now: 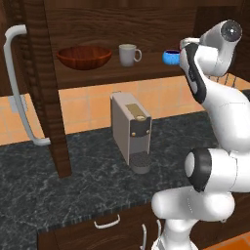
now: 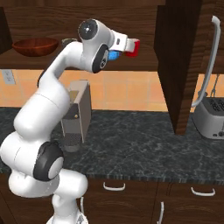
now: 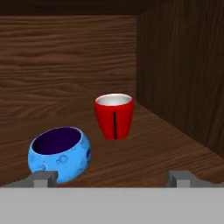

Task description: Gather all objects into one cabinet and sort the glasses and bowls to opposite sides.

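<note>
Inside the dark wooden cabinet (image 1: 112,19), a red cup (image 3: 114,116) stands upright on the shelf close to the right wall. Left of it and nearer sits a small blue bowl (image 3: 60,154). My gripper (image 3: 111,178) is open just short of both, its fingertips (image 3: 43,178) wide apart with nothing between them. From the right base view the gripper (image 2: 127,45) is at the shelf front, the red cup (image 2: 134,48) just beyond it. Further left on the shelf are an off-white mug (image 1: 128,54) and a wide reddish-brown bowl (image 1: 84,57); the blue bowl (image 1: 171,57) is at the right.
The cabinet doors swing out on both sides, each with a long grey handle (image 1: 17,83) (image 2: 210,57). A coffee machine (image 1: 131,131) stands on the dark stone counter (image 1: 73,190) below the shelf. A toaster (image 2: 212,116) sits at the right. Drawers run below.
</note>
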Tool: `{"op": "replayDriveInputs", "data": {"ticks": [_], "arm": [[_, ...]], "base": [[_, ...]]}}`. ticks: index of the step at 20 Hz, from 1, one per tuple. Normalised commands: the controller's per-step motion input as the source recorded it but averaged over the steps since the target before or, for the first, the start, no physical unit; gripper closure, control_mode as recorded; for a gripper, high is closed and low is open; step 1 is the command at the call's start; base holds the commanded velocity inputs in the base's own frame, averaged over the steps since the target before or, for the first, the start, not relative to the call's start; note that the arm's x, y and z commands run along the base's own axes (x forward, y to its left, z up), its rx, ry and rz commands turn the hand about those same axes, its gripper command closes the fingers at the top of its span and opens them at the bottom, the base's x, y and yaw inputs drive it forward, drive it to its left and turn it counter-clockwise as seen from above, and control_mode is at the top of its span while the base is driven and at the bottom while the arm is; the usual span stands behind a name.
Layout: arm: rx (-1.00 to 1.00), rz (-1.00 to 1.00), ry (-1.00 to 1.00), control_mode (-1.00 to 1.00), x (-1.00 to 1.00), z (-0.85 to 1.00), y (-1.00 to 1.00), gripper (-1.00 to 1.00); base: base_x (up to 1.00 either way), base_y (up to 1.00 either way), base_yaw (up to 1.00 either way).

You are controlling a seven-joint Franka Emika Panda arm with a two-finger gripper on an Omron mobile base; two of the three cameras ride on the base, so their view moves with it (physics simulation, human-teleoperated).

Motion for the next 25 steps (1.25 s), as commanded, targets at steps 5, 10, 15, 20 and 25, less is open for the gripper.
{"op": "replayDriveInputs", "data": {"ticks": [5,10,15,20,25], "arm": [[0.0,0.32,0.0,-1.0,-0.98,0.12,0.74,-1.0],[0.0,0.39,0.0,-1.0,-0.87,0.06,0.81,-1.0],[0.0,0.32,0.1,-1.0,0.04,0.13,0.55,-1.0],[0.0,0.18,0.17,-1.0,0.36,0.0,0.55,-1.0],[0.0,0.08,0.1,-1.0,0.01,0.0,0.19,-1.0]], "base": [[0.0,0.0,0.0],[0.0,0.0,0.0],[0.0,0.0,0.0],[0.0,0.0,0.0],[0.0,0.0,0.0]]}}
